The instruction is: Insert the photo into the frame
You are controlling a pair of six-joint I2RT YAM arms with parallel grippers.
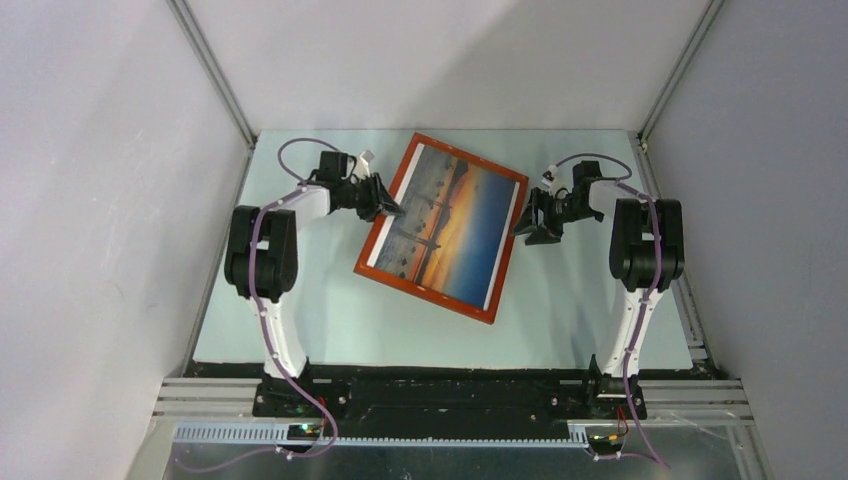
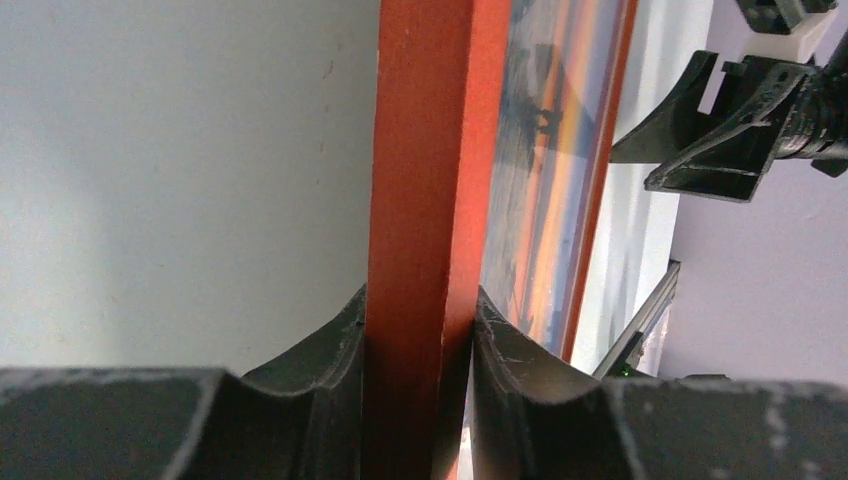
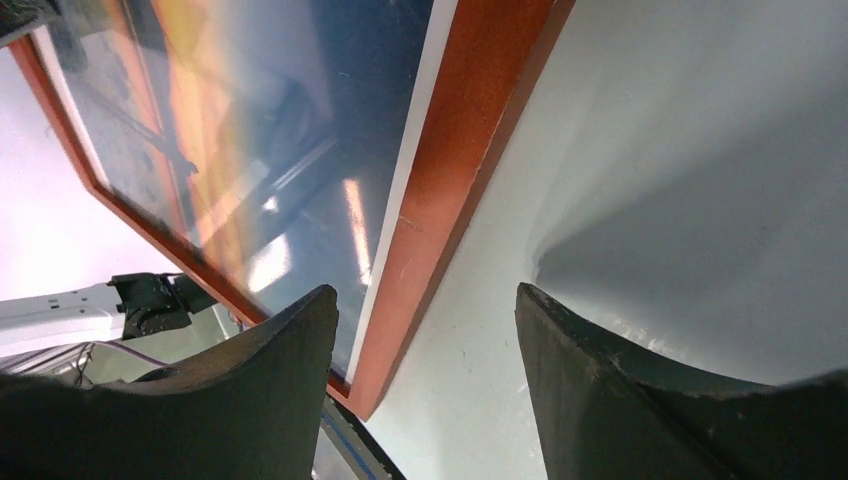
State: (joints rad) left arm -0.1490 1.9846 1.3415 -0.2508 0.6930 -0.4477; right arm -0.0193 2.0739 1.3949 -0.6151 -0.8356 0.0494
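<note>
The frame (image 1: 426, 295) is lying near the middle of the bench (image 1: 330, 320), turned so its long sides are running from about 1 o'clock to 7 o'clock. The photo (image 1: 450, 222) is sitting inside it, sunset side up. The left gripper (image 1: 388, 207) is grasping the frame's 10 o'clock rail, with a finger (image 2: 330, 350) pressing on each side. The right gripper (image 1: 530, 222) is hovering released, jaws spread, just beside the frame's 3 o'clock rail and grasping nothing.
</note>
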